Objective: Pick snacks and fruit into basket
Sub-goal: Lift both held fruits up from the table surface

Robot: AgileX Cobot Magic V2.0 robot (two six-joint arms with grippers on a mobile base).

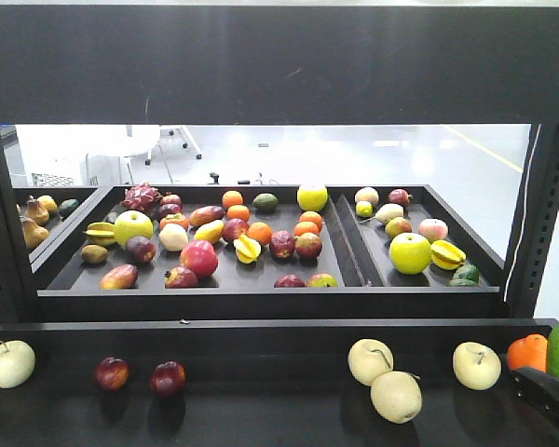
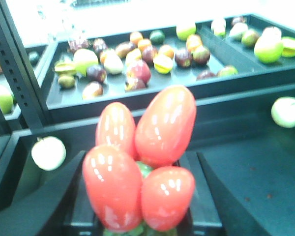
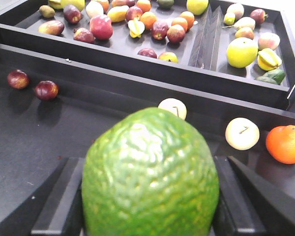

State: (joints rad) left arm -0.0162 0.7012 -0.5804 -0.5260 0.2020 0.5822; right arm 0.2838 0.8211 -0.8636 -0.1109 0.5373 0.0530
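Left wrist view: the left gripper [image 2: 141, 160] has its dark fingers [image 2: 49, 196] spread fairly wide and clamped on a red bunch [image 2: 164, 125] of four glossy oval lobes. The bunch fills the gap and hangs clear above the lower shelf [image 1: 261, 410].

Front view, far left of that shelf: we note one pale round fruit [image 1: 9, 363]. A dark red plum [image 1: 112, 372] lies further in, with a second plum [image 1: 168, 378] just beside it.

One tier up and behind, the middle tray [image 1: 214, 303] carries most of the fruit. It holds a green apple [image 1: 133, 226] at its left, a red apple [image 1: 199, 258] nearer the front, and several small oranges [image 1: 259, 233] towards the centre.

Below, right of centre, a pale pear [image 1: 370, 361] touches a lower pear [image 1: 396, 396]. A third pear [image 1: 476, 365] sits apart from them.

The right tray [image 1: 429, 279] holds a large yellow-green apple [image 1: 410, 253] with a starfruit [image 1: 446, 253] just beside it.

Far right on the lower shelf we see a single orange [image 1: 528, 352].

Right wrist view: the right gripper [image 3: 150, 160] is spread wide around a big bumpy green fruit [image 3: 150, 172]. The fruit spans the whole gap between the fingers and is held near that orange.
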